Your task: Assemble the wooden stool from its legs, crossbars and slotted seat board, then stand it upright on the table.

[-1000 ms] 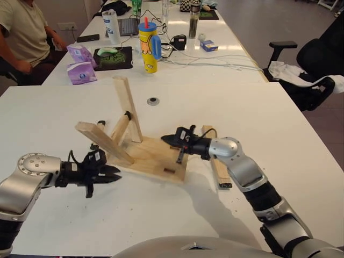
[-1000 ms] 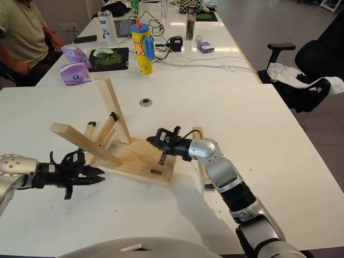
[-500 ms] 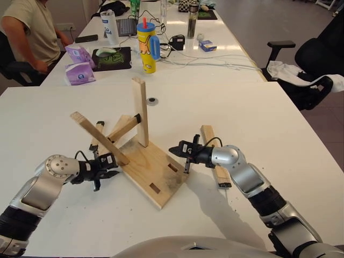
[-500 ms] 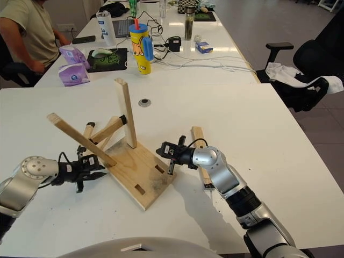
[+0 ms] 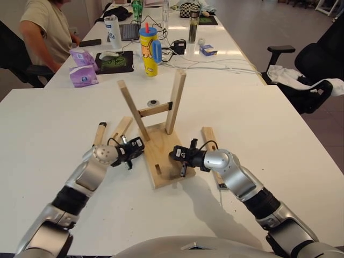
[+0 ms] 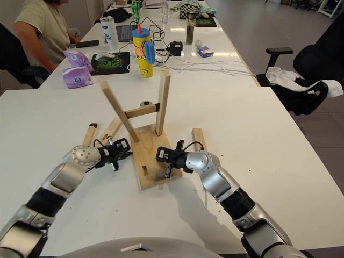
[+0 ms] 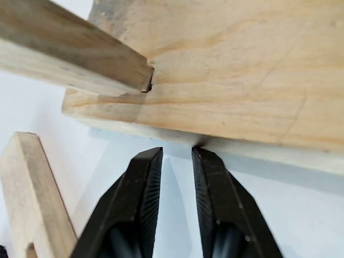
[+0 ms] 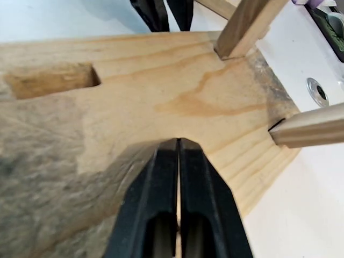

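Two legs (image 5: 175, 102) stand upright; right wrist view adds an empty slot (image 8: 51, 80).

The white table (image 5: 279, 123) carries a flat pale wooden seat board (image 5: 161, 164), with loose wooden legs (image 5: 99, 133) lying on either side.

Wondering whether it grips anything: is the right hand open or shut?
Shut. On the right hand the fingers meet with no gap, tips at the seat board.
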